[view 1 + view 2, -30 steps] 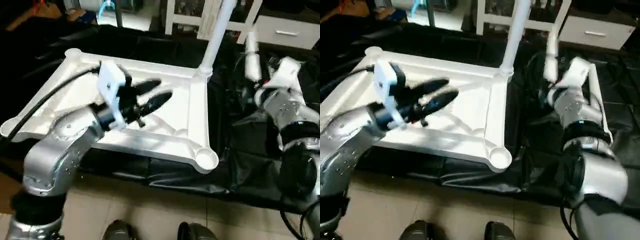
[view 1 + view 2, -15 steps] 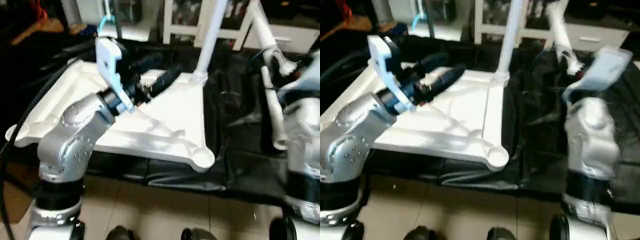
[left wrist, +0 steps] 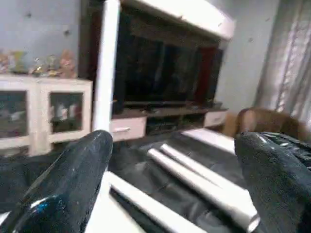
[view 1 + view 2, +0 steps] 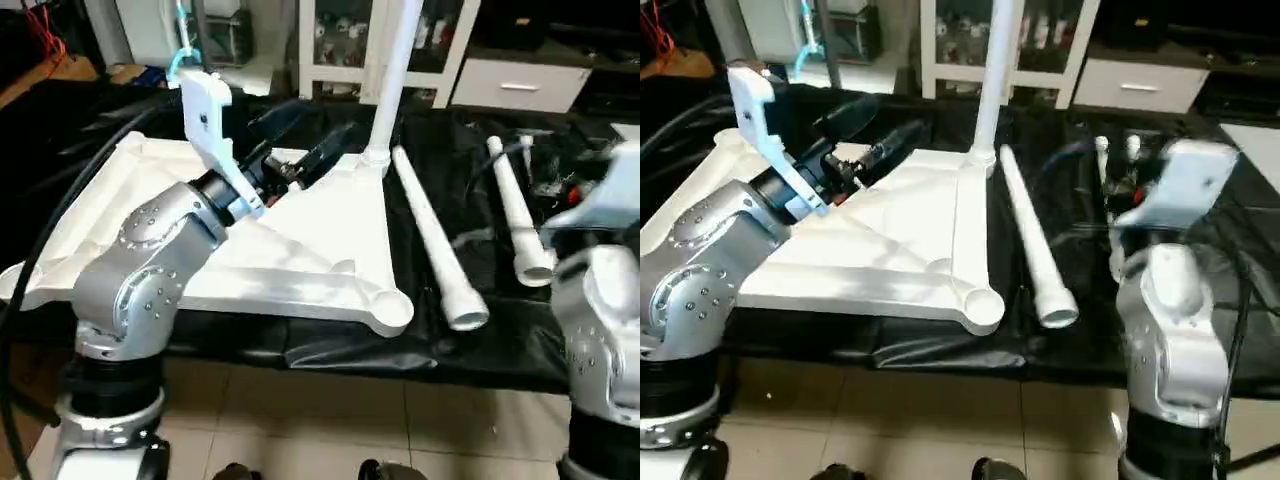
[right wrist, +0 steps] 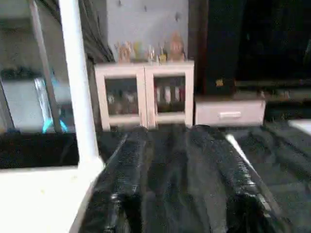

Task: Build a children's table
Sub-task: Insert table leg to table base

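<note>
Left eye view: table top [image 4: 300, 245] lies underside-up on black sheet [image 4: 470, 250], X ribs showing, round socket at near corner. One leg [image 4: 392, 75] stands upright in far corner socket. Three loose legs lie on sheet to robot's right: long leg [image 4: 437, 245] just beside top's edge, other two [image 4: 517, 212] further right. Left gripper [image 4: 300, 140] hovers over top's far part, fingers spread wide, empty. Right gripper [image 5: 180, 165]: wrist view shows fingers close together, nothing seen between them; can't tell if fully closed. White cabinet [image 5: 146, 92] behind.

White plastic square tabletop [image 4: 330, 225] lies ribs-up on black sheet; one long tapered white tube leg [image 4: 395, 70] upright in far corner socket, 3 more legs [image 4: 437, 240] [image 4: 515, 210] flat to the right.
</note>
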